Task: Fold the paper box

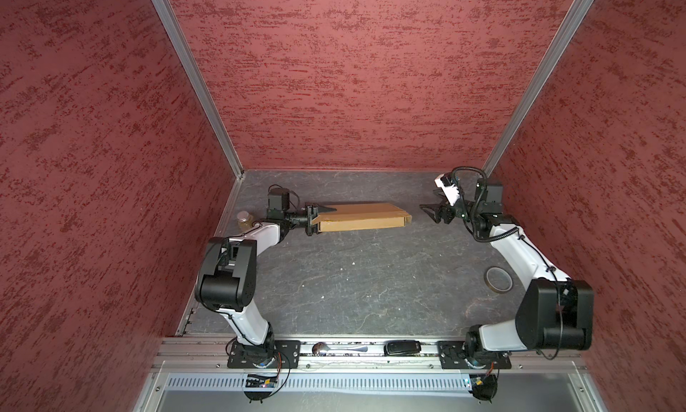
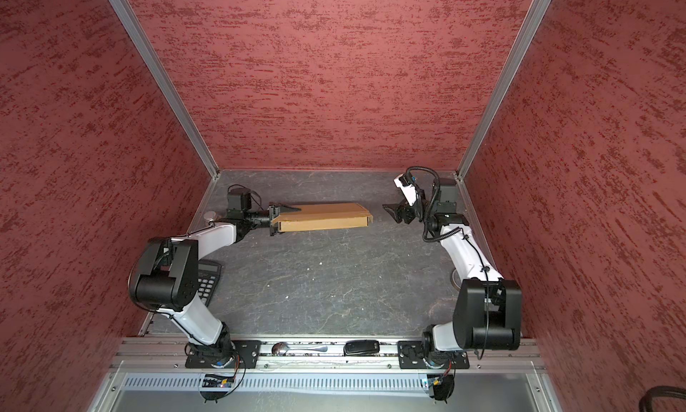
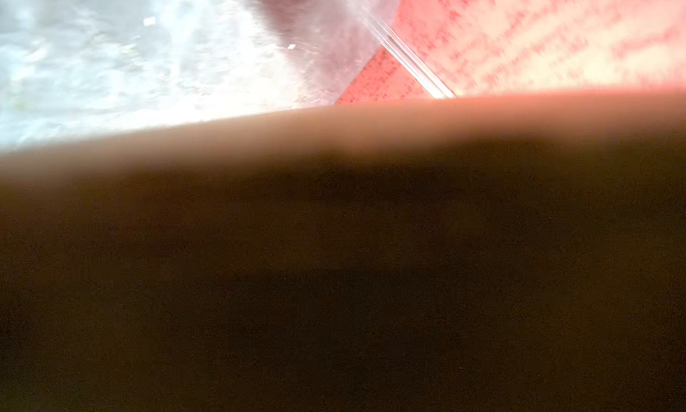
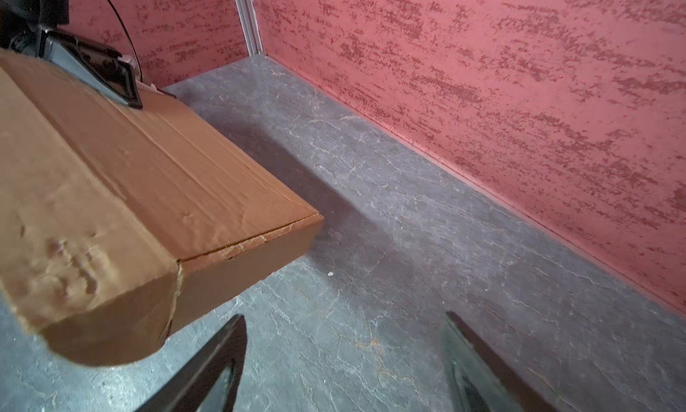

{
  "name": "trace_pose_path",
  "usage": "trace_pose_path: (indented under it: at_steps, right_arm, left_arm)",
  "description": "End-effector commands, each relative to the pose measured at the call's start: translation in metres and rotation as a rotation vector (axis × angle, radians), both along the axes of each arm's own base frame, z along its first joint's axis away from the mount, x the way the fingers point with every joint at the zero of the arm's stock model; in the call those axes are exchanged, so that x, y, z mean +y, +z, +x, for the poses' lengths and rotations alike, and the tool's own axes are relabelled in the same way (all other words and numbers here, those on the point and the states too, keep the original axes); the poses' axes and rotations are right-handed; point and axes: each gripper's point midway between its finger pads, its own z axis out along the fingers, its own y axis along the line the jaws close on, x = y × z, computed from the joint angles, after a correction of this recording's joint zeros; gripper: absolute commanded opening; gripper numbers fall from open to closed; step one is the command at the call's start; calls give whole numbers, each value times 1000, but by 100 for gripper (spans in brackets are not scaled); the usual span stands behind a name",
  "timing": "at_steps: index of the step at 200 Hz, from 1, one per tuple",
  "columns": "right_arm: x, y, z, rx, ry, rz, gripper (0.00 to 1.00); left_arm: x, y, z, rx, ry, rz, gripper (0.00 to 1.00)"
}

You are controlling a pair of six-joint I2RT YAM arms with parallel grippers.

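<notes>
The paper box (image 1: 363,217) (image 2: 323,217) is a tan cardboard mailer, folded shut into a shallow flat box. It hangs level a little above the dark tabletop, near the back. My left gripper (image 1: 315,220) (image 2: 276,220) is shut on its left end, with one finger (image 4: 111,76) lying over the top face. In the left wrist view the box (image 3: 334,206) fills most of the picture and hides the jaws. My right gripper (image 1: 427,212) (image 2: 389,212) (image 4: 345,315) stands open and empty just off the box's right end, apart from it. The box's near corner (image 4: 178,265) is dented and torn.
A small jar (image 1: 245,220) stands behind the left arm by the left wall. A tape roll (image 1: 499,279) lies beside the right arm, and a calculator (image 2: 208,280) lies under the left arm. A spoon (image 1: 334,349) and a black remote (image 1: 402,347) rest on the front rail. Red walls close three sides.
</notes>
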Motion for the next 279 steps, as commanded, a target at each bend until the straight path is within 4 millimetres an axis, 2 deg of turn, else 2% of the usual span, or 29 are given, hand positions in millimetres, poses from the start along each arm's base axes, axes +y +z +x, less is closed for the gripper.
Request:
trace_pose_path:
  at_steps: [1, 61, 110, 158, 177, 215, 279]
  right_arm:
    - [6, -3, -18, -26, 84, -59, 82]
    - [25, -1, -38, -32, 147, -50, 82]
    - [43, 0, -38, -31, 174, -81, 81]
    - [53, 2, -40, -39, 190, -86, 82]
    - [53, 0, -41, -38, 189, -101, 81]
    - [38, -8, -36, -23, 118, -175, 81]
    - [31, -13, -36, -7, 116, -169, 81]
  left_arm:
    - [2, 6, -6, 60, 12, -9, 37]
    - [1, 4, -7, 119, 26, -18, 36]
    - [-4, 4, -5, 109, 11, -26, 36]
    - [-2, 1, -9, 109, 14, -25, 35]
    - [-1, 3, -10, 105, 15, -27, 34]
    - [1, 3, -11, 106, 18, -24, 33]
    - [4, 1, -11, 101, 20, -20, 32]
